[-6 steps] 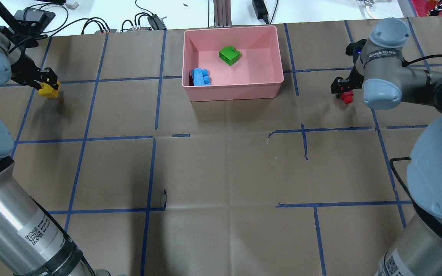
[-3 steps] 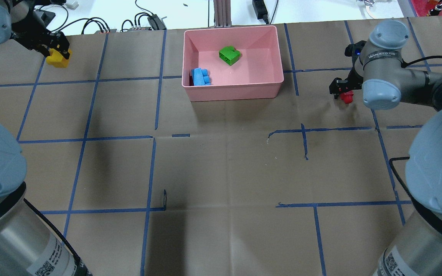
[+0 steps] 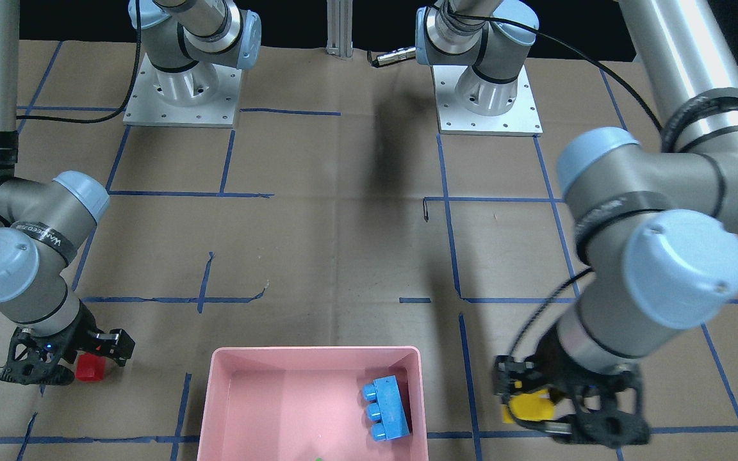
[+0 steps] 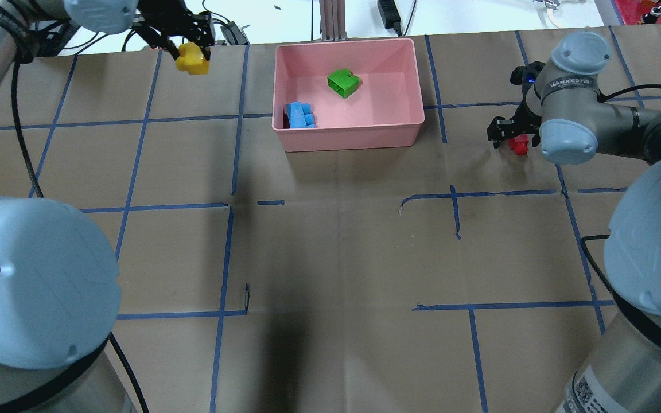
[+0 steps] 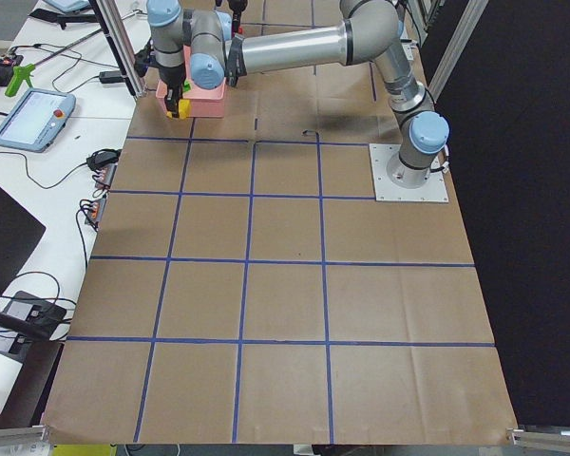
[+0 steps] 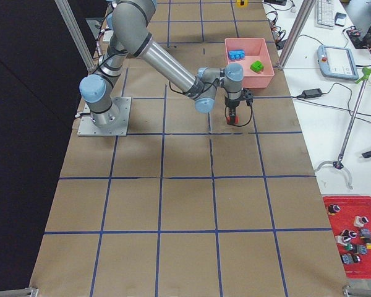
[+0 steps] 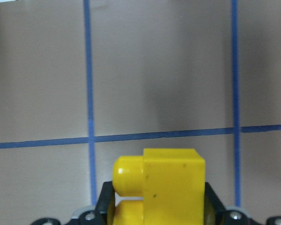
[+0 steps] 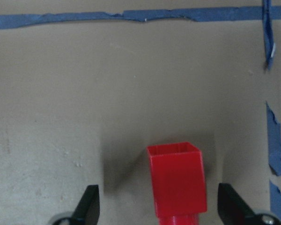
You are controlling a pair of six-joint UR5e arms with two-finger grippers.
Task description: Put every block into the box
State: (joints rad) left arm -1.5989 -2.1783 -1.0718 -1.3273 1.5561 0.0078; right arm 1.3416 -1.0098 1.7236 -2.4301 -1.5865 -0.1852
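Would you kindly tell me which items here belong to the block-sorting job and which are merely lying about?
Job: yellow brick, red brick, light-blue brick, green brick, pink box.
Lying about: power adapter, teach pendant, red parts tray.

1. Blocks: four, one of each colour: a green block (image 4: pixel 343 83), a light-blue block (image 4: pixel 300 114), a yellow block (image 4: pixel 192 59) and a red block (image 4: pixel 518 144).
2. Blocks inside the box (image 4: pixel 353 137): two, the green and the light-blue.
3. Blocks outside it: two, the yellow and the red.
4. Boxes: one, pink.
5. My grippers: two. My left gripper (image 7: pixel 159 206) is clamped on the yellow block; my right gripper (image 8: pixel 161 206) has its fingers spread either side of the red block, gripping nothing.
6. Base plates (image 3: pixel 182 96) bolted to the table: two.
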